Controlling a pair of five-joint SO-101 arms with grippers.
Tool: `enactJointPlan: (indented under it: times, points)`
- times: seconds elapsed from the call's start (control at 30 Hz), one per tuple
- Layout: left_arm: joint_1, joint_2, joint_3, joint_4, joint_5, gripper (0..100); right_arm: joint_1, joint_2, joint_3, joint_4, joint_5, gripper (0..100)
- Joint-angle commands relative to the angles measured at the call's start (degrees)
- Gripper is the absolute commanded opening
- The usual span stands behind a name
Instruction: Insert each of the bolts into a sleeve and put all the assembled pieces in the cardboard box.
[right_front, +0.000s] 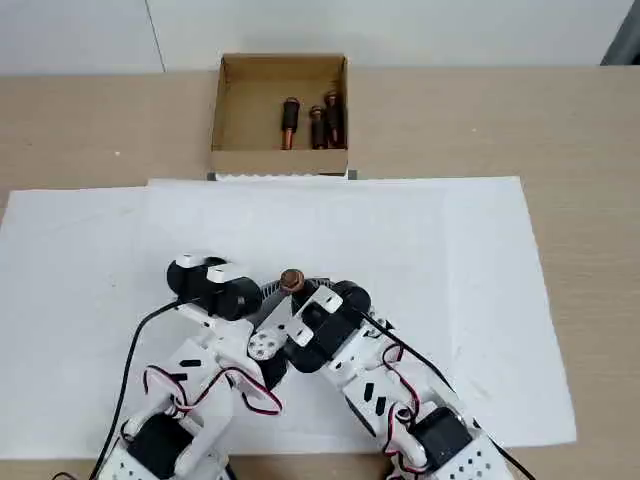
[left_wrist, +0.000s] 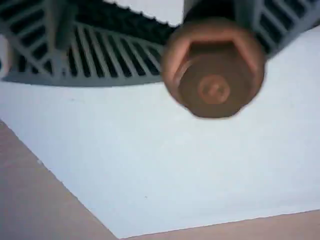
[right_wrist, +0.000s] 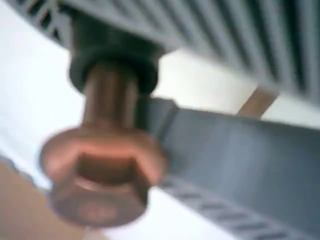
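- Step in hand, as I judge it: seating the last bolt (right_wrist: 100, 170) in its sleeve (right_wrist: 112, 55). Bare shank shows between the hexagonal head and the sleeve's rim, so it is not fully home.
- The next move calls for pushing the bolt down along the sleeve's axis without tilting, then carrying the piece to the cardboard box (right_front: 280, 160) at the desk's (right_front: 580, 140) far edge, where three assembled pieces (right_front: 315, 122) already lie.
- The right hand is closed around the sleeve, jaws on either side, with the bolt head standing free above it.
- The left hand sits just beside the piece; I cannot tell whether it grips anything.
- Both hands meet over the white sheet (right_front: 450, 260), towards the middle of the desk's near edge.
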Motion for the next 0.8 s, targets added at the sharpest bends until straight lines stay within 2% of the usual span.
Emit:
enactJointPlan:
  times: [0.0,0.2,0.43,0.67,0.77]
  points:
    - [-0.53,0.00,0.31,1.49,-2.81,22,-0.13,-1.19,0.79,-1.36,0.26,0.2]
    - [-5.36,0.00,0.31,1.49,-6.07,22,-0.13,-1.10,0.79,-1.27,0.18,0.2]
    - [-5.45,0.00,0.13,1.32,-5.98,22,-0.13,-0.92,0.79,-1.27,0.18,0.2]
    - [-5.98,0.00,-6.11,1.58,-4.66,22,-0.13,-0.92,0.79,-1.19,0.18,0.2]
    - [-8.97,0.00,-8.13,1.58,-5.01,22,-0.13,-0.92,0.79,-1.19,0.18,0.2]
